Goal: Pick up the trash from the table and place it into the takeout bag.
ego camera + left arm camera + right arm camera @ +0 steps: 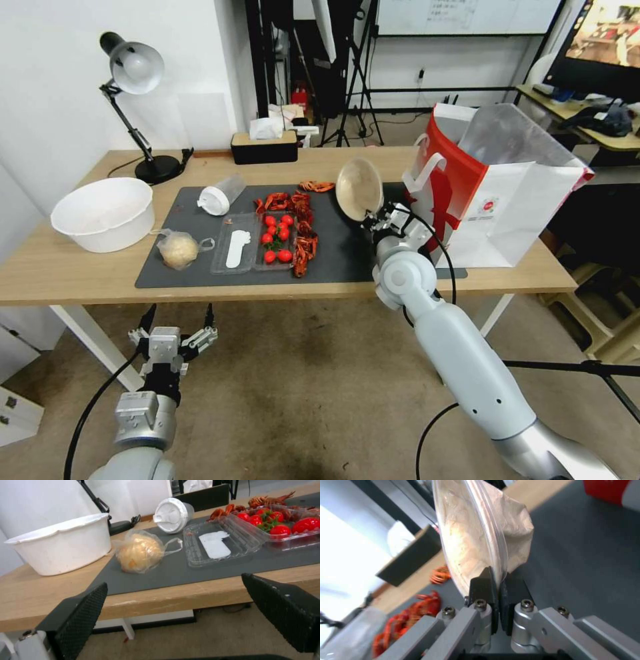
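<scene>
Pinching the rim of the beige round bowl tilted on edge above the dark mat, the right gripper sat just left of the takeout bag, while the left gripper hung wide open in front of the table's near edge.

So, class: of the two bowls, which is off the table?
The beige round bowl, held on edge by the right gripper beside the takeout bag; the large white bowl sits on the table.
</scene>
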Available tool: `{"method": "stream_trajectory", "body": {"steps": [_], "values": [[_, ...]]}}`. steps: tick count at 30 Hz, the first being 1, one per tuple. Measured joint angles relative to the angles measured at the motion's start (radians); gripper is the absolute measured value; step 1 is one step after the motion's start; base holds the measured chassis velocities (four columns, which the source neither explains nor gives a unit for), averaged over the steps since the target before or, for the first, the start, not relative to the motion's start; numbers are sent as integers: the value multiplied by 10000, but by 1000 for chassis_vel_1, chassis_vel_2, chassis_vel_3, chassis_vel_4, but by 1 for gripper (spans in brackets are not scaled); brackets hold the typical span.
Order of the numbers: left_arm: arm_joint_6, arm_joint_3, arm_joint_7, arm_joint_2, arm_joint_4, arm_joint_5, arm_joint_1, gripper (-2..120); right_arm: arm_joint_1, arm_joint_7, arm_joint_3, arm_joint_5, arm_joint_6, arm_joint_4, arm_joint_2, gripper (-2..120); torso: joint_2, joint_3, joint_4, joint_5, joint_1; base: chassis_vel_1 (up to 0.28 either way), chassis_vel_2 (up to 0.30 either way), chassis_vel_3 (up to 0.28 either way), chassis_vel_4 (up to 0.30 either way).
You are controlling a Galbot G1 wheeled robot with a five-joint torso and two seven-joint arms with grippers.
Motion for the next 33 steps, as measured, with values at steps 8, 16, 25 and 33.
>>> {"method": "stream_trajectory", "body": {"steps": [8,16,25,33], "values": [[-5,52,3,-27,31,51,-13,100,-245,-1132,183,-131,162,1376,-438,0,1,0,1,1,0,0,0,0,0],[-37,57,6,-48,31,124,36,100,-107,-1473,1086,-431,-73,3124,-906,0,2,-1,1,0,0,0,0,0,0],[-57,127,6,-110,37,228,45,100,-47,-893,2623,-1793,-1295,4209,-2066,0,2,0,0,1,0,0,0,0,0],[-77,257,11,-152,67,315,42,100,-559,-271,4089,-2650,-2388,4224,-2867,0,2,1,-1,2,0,0,0,0,0]]}}
